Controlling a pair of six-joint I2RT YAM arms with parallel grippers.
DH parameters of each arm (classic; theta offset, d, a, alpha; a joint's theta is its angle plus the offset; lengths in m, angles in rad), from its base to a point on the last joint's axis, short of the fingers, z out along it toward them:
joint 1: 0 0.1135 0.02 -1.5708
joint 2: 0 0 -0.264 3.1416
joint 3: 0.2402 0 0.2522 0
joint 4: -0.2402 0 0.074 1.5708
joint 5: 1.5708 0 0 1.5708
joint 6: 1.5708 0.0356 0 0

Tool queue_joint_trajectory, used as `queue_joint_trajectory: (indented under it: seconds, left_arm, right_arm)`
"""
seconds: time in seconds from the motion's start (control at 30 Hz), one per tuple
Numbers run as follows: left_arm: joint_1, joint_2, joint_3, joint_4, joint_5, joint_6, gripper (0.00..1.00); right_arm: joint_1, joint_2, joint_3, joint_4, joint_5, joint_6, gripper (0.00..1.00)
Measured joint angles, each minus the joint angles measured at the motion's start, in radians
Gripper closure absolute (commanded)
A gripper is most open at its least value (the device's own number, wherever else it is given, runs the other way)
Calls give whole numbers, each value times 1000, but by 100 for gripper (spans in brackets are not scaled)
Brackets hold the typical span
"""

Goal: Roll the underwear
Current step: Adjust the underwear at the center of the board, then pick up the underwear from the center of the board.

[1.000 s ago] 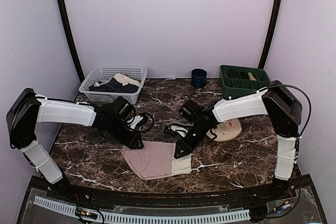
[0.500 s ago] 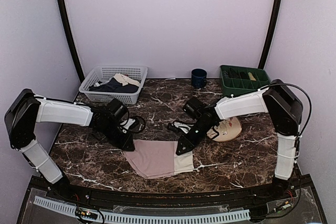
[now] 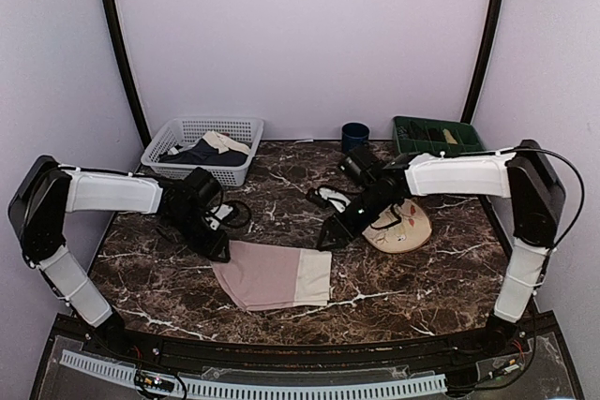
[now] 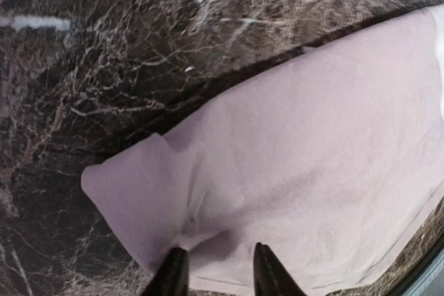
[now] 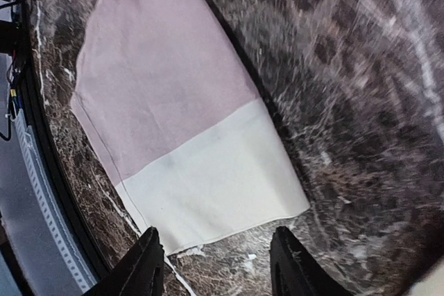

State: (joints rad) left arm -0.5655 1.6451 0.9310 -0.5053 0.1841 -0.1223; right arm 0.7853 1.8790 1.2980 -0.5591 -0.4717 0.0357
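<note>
The underwear (image 3: 270,274) lies flat near the table's front middle, dusty pink with a wide cream waistband (image 3: 315,277) at its right end. My left gripper (image 3: 218,251) is at the pink left corner. In the left wrist view its jaws (image 4: 218,276) stand apart over the pink fabric (image 4: 312,150), which puckers by the left finger (image 4: 173,275). My right gripper (image 3: 330,236) hovers just beyond the waistband's far right corner. In the right wrist view it (image 5: 218,268) is wide open and empty, with the cream band (image 5: 215,185) just ahead of the fingertips.
A white basket (image 3: 178,130) with a dark navy garment and a beige cloth stands at the back left. A blue mug (image 3: 354,138) and a green tray (image 3: 405,142) are at the back right. A round plate (image 3: 417,229) lies right of my right gripper.
The right gripper has lifted off the waistband and moved back and right. The left gripper drew back slightly. The underwear has shifted a little left and away from the front edge.
</note>
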Motion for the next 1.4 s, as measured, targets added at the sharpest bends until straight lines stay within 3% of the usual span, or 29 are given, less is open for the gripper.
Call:
queue_joint_trajectory:
  seconds: [0.07, 0.17, 0.2, 0.23, 0.27, 0.37, 0.5, 0.67, 0.9, 1.13, 1.4]
  left_arm:
    - [0, -50, 2, -21, 13, 31, 36]
    - [-3, -196, 3, -19, 40, 70, 26]
    - [-6, -257, 3, -13, 45, 86, 22]
    - [-8, -317, 3, -2, 51, 97, 7]
    - [-10, -372, 2, 12, 56, 113, 2]
    - [-13, -517, -31, 97, 65, 140, 1]
    - [-14, -636, -136, 227, 46, 151, 1]
    - [-18, -626, -195, 254, 89, 232, 1]
    - [-141, -713, -375, 286, 122, 325, 1]
    - [-181, -699, -389, 280, 120, 370, 10]
    - [-185, -702, -407, 301, 123, 369, 26]
  right_arm:
    - [-9, -81, 0, -1, 31, -4, 41]
    - [-14, -231, -16, 36, 80, -17, 30]
    - [-14, -281, -31, 56, 93, -20, 20]
    - [-14, -343, -54, 83, 107, -26, 4]
    - [-14, -406, -84, 117, 117, -32, 0]
    - [-14, -557, -195, 257, 146, -27, 0]
    - [-14, -604, -321, 429, 227, 27, 0]
    - [-14, -515, -348, 422, 142, -66, 19]
    - [114, -499, -473, 425, 45, -179, 28]
    - [283, -380, -498, 424, 145, -314, 40]
    - [352, -279, -497, 435, 237, -394, 57]
